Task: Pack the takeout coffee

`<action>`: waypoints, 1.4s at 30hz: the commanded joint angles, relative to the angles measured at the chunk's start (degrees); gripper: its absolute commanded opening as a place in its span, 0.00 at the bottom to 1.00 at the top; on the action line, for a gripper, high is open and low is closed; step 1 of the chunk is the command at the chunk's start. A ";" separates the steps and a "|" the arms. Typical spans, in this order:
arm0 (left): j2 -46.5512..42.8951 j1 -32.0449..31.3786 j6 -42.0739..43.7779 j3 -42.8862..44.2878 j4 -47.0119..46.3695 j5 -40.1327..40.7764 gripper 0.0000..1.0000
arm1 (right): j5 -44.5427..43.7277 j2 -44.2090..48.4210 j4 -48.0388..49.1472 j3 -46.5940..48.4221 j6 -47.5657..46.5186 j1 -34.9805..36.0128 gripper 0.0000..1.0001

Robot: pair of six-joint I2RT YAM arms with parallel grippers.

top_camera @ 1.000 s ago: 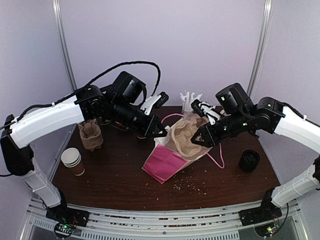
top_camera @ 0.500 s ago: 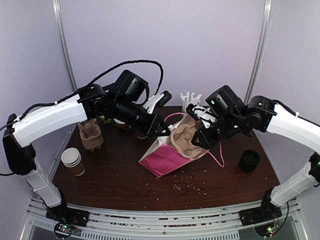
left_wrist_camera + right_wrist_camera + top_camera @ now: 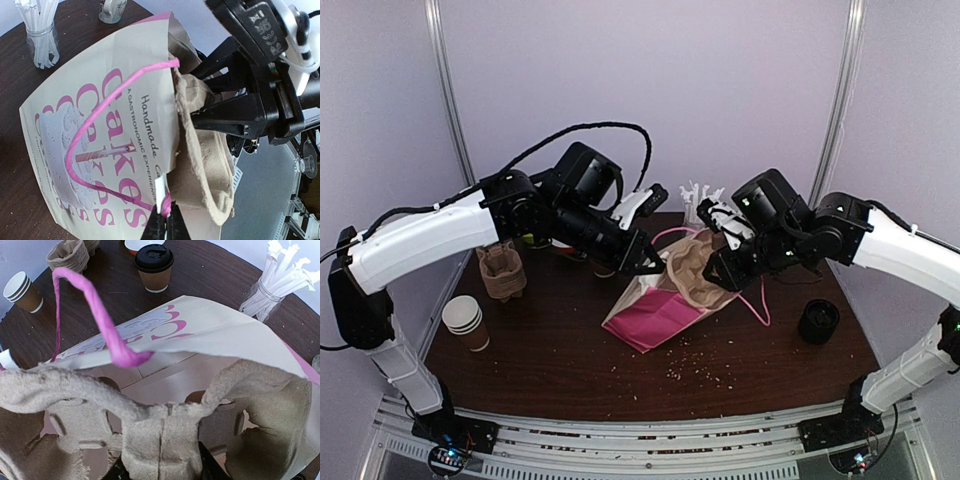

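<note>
- Lilac booth walls and a dark wood desk (image 3: 550,350) strewn with crumbs are seen from the top view.
- A pink-and-cream paper bag (image 3: 655,315) lies tilted mid-desk, its mouth lifted toward the back.
- The bag's rim is pinched by the left end effector (image 3: 645,262), fully closed.
- A pulp cup carrier (image 3: 692,268) is gripped by the right end effector (image 3: 718,272) and sits partway inside the bag's mouth.
- The takeout coffee cannot be made out here; it is probably masked by the left arm.
- Left wrist view: the closed fingers are seen clamped on the bag's edge, right at the foot of the pink handle (image 3: 100,115).
- The carrier is shown wedged just inside the mouth, not seated deep. That depth cannot be read from the top view.
- Right wrist view: the carrier's centre rib is clamped between the fingers, and the carrier's cup wells are empty.
- Only here is the takeout coffee (image 3: 154,267) plainly shown: upright on the desk beyond the bag, lid on, outside both bag and carrier.
- A straw jar (image 3: 275,280) and a stack of lidless cups (image 3: 22,290) are also caught here.
- Progress is judged early to middling: the bag is held open and the carrier is going in.
- Seating the carrier and loading the coffee are judged left to do.
</note>
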State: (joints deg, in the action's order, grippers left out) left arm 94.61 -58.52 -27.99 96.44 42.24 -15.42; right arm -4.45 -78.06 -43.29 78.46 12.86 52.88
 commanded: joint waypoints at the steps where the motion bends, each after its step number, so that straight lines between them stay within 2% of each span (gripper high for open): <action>1: 0.06 -0.72 0.20 1.04 -2.89 -1.54 0.00 | -4.50 2.82 3.20 -1.83 3.55 -1.24 0.35; 15: -0.10 -0.80 0.56 0.15 -2.86 -0.81 0.00 | 0.24 5.70 4.75 -4.06 5.69 -4.65 0.35; 27: -0.02 -1.59 0.77 0.15 -2.89 -0.07 0.00 | 0.50 6.47 5.54 -4.80 7.80 -5.73 0.35; 34: 0.50 -1.60 -0.07 1.37 -2.86 0.60 0.00 | 2.12 5.73 3.72 -5.16 3.60 -5.45 0.35; 42: 2.28 -1.59 -2.02 4.38 -2.87 0.31 0.00 | 1.58 3.60 -0.03 -3.63 -1.65 -2.08 0.35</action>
State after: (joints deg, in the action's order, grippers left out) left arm 96.07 -59.51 -28.93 98.13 40.88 -14.57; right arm -2.11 -73.19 -40.36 73.89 14.52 49.63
